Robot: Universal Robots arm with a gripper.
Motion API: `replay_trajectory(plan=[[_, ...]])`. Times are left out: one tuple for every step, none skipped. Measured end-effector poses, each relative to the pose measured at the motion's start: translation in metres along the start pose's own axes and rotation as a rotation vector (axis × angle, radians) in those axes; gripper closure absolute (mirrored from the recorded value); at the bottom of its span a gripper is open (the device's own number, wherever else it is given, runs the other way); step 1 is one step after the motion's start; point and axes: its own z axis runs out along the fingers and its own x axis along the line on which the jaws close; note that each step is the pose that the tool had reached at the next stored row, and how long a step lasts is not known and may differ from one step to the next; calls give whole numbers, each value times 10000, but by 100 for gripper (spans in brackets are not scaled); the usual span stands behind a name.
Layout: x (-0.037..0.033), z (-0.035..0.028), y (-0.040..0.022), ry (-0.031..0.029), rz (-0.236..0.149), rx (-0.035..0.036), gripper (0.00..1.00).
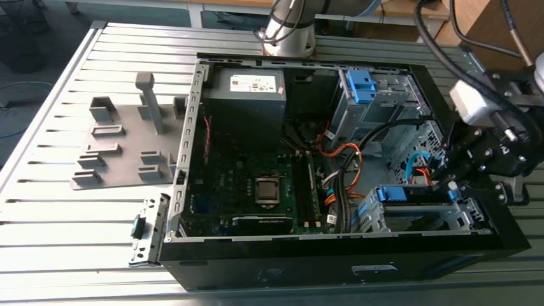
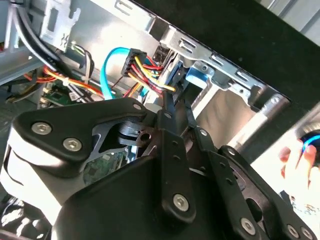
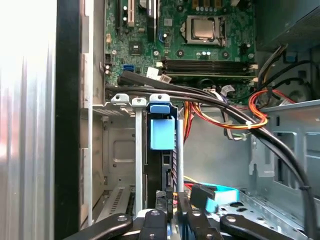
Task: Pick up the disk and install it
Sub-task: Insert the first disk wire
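Ribbed metal tabletop (image 1: 51,191); blue-bracketed disk (image 3: 159,175) edge-on in silver cage (image 3: 120,150).

Work surface (image 1: 51,210) = ribbed alu. bench top w/ long parallel slots, pale grey, w/ strong glare washing out the part toward the exterior view's left; in the first wrist view the same ribbed metal (image 3: 25,125) is blown out nearly white. Beyond its far edge the bg has a light wooden desk (image 1: 229,5) on white legs & a brown wooden panel (image 1: 488,29) toward the exterior view's right. Off the surface's edge at the exterior view's left is grey-blue floor (image 1: 38,102), dimmer than the bench, w/ a dark shape (image 1: 21,44) near the corner, too dim to tell what.
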Motion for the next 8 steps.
replay_trajectory(plan=[[-2,-37,2,-2,0,0,77],[-4,-66,3,-4,1,0,77],[-6,-88,4,-3,0,0,77],[-7,-102,5,-2,-1,0,77],[-8,-110,6,-4,-2,0,77],[-8,-118,7,-4,-1,1,77],[-8,-123,7,-4,0,1,78],[-8,-127,8,-5,0,1,85]])
